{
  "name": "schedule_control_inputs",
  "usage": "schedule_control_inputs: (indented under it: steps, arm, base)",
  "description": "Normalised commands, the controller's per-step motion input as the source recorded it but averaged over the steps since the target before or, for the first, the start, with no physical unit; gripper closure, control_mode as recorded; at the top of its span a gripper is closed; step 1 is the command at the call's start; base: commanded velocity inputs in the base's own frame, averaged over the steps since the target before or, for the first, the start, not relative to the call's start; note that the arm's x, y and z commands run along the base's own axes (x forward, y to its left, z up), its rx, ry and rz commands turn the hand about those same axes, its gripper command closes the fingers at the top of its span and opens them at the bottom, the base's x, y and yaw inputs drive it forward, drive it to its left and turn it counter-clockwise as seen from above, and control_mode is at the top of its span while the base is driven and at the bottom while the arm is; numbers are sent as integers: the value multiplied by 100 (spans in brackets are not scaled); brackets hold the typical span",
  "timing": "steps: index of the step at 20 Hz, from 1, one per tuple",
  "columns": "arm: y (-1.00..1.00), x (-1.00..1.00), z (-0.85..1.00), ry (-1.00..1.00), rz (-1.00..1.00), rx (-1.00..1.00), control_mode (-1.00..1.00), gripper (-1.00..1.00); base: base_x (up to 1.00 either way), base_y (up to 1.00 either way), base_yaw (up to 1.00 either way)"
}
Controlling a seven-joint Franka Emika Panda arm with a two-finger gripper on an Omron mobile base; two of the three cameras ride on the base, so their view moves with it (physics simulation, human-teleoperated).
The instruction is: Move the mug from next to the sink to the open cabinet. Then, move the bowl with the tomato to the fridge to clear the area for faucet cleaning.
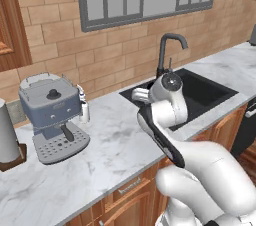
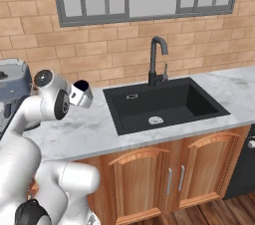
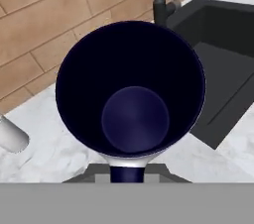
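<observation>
While gripping the mug point(image 2: 82, 93) aloft, hand point(image 3: 127, 171) tilted, beside sink point(image 2: 164, 104).

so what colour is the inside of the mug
Dark navy inside the mug, clearest in the hand view, which looks straight into it.

1. The white arm rises from the base, folded at the elbow, forearm reaching forward.
2. The hand point(image 2: 77, 94) is raised above the bench, closed on the mug point(image 2: 82, 93), mouth facing the wrist.
</observation>
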Motion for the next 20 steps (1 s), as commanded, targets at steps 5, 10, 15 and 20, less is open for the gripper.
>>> schedule_control_inputs:
  steps: [5, 10, 15, 20]
  arm:
    - [-5, -100, 57, -20, 8, 0, -100, 100]
    - [0, -98, 33, -6, 18, 0, -100, 100]
    - [0, -16, 9, 2, 5, 0, 100, 100]
    - [0, 0, 0, 0, 0, 0, 100, 100]
  base:
    - [0, 0, 0]
    - [0, 0, 0]
    - [-67, 8, 30]
    - [-89, 2, 55]
